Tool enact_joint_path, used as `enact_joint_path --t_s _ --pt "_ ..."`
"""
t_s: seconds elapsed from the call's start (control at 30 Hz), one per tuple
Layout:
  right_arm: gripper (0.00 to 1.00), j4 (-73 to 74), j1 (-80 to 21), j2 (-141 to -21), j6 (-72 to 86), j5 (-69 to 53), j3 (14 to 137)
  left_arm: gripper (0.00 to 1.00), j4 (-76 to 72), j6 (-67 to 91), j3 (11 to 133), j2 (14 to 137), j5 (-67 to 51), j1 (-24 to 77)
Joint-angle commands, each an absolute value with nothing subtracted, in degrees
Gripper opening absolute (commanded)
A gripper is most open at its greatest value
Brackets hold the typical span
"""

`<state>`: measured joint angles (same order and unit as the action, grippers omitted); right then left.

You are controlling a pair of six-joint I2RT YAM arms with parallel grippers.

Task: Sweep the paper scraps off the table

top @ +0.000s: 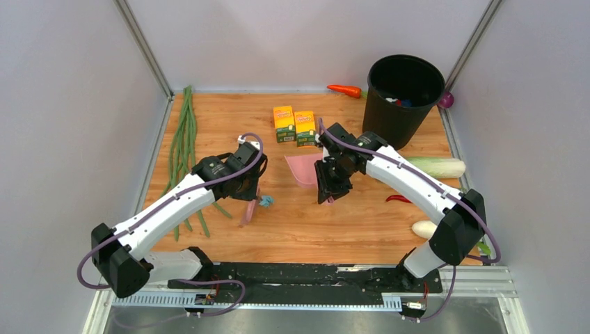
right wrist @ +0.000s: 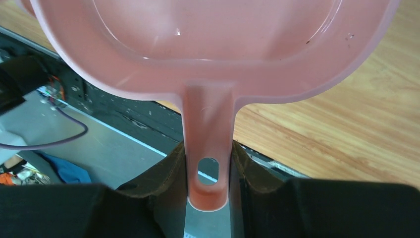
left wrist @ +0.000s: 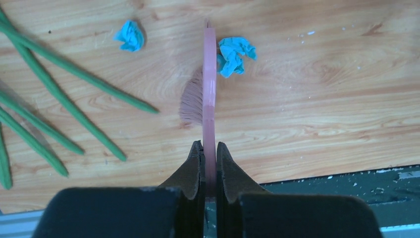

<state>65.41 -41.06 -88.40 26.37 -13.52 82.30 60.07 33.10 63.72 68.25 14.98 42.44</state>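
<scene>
My left gripper (top: 248, 195) (left wrist: 209, 148) is shut on the thin handle of a pink brush (left wrist: 209, 74), whose bristles (left wrist: 192, 99) rest on the table (top: 313, 233). One teal paper scrap (left wrist: 235, 54) (top: 265, 202) lies touching the brush's right side. Another scrap (left wrist: 130, 35) sits apart to the left. My right gripper (top: 327, 189) (right wrist: 208, 153) is shut on the handle of the pink dustpan (right wrist: 213, 49) (top: 302, 169), held tilted just right of the brush. The part of the pan that shows holds no scraps.
A black bin (top: 402, 97) stands at the back right. Two yellow-orange boxes (top: 294, 125) sit behind the dustpan. Long green beans (top: 182, 146) lie on the left. A carrot (top: 346, 90), a red chili (top: 398, 199) and pale vegetables (top: 438, 167) lie on the right side.
</scene>
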Motion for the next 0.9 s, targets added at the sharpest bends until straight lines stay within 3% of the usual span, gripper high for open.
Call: enact_joint_path --t_s 0.0,0.37,0.87 --pt "0.0 66.71 -41.83 -86.4 26.01 -10.81 79.11 0.0 55.64 30.68 65.38 72.24 12.75 41.84" --pt "0.0 65.39 -43.15 -83.41 26.46 -10.02 71.81 0.0 53.44 29.62 70.48 79.45 9.58 41.75" --pt "0.0 65.92 -48.87 -83.5 27.51 -7.82 68.29 0.0 56.86 28.21 77.69 79.72 9.14 41.75"
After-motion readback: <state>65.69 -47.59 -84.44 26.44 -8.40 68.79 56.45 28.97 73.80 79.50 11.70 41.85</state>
